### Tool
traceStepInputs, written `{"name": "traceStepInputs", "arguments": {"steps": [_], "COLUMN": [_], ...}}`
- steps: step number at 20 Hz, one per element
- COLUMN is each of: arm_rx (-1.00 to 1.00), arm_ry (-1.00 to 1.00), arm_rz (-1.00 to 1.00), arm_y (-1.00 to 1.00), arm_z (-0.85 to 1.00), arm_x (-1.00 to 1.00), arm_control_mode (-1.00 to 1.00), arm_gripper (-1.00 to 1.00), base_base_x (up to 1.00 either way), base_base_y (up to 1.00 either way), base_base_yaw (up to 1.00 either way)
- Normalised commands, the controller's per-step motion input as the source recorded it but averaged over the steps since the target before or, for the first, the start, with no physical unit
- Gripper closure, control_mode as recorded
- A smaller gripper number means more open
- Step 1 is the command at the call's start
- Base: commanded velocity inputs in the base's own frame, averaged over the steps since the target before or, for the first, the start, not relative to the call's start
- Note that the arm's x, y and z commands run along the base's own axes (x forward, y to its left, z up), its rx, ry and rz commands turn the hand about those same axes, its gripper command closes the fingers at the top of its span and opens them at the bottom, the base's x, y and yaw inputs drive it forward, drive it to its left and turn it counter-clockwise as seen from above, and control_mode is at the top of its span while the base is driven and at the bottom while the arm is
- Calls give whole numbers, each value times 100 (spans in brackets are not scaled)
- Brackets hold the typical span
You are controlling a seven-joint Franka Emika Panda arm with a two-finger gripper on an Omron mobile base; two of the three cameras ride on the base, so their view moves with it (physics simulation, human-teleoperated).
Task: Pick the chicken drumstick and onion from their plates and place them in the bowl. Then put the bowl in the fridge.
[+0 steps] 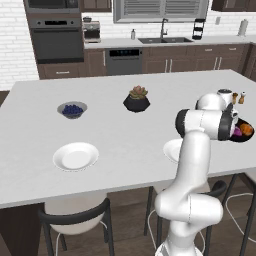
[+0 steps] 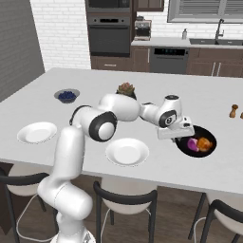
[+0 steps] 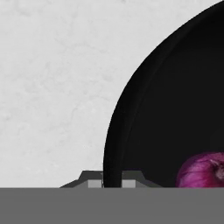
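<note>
The black bowl [image 2: 208,133] sits near the counter's right front edge, and I also see the bowl [image 1: 248,138] past my arm. In it lie the purple-red onion [image 2: 192,144] and the orange-brown chicken drumstick [image 2: 204,143], side by side. My gripper [image 2: 182,134] is down at the bowl's near-left rim. From the hand, the gripper [image 3: 113,181] is shut on the rim of the bowl [image 3: 175,109], one fingertip on each side, with the onion [image 3: 203,170] just inside. Both white plates [image 2: 127,152] [image 2: 37,132] are bare. The fridge is out of view.
A grey bowl of blue berries [image 2: 67,96] and a black plant pot [image 2: 126,89] stand further back on the white counter [image 2: 95,80]. A pepper shaker [image 2: 233,111] is at the right. Dark stools [image 2: 128,199] line the near edge.
</note>
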Motion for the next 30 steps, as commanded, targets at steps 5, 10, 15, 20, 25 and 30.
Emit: {"name": "traceStepInputs", "arguments": {"steps": [5, 10, 15, 20, 25, 30], "arm_rx": [0, -5, -4, -2, -1, 0], "arm_ry": [2, 5, 3, 0, 0, 0], "arm_rz": [13, 35, 53, 56, 44, 35], "arm_y": [6, 72, 98, 95, 95, 70], "arm_z": [64, 51, 34, 30, 35, 70], "arm_x": [-41, -47, -47, -54, -60, -90], "arm_control_mode": [-100, -100, -100, -100, -100, -100], "arm_gripper": [100, 100, 100, 100, 100, 100], "base_base_x": [0, 0, 0, 0, 0, 0], "base_base_y": [0, 0, 0, 0, 0, 0], "base_base_yaw": [0, 0, 0, 0, 0, 0]}}
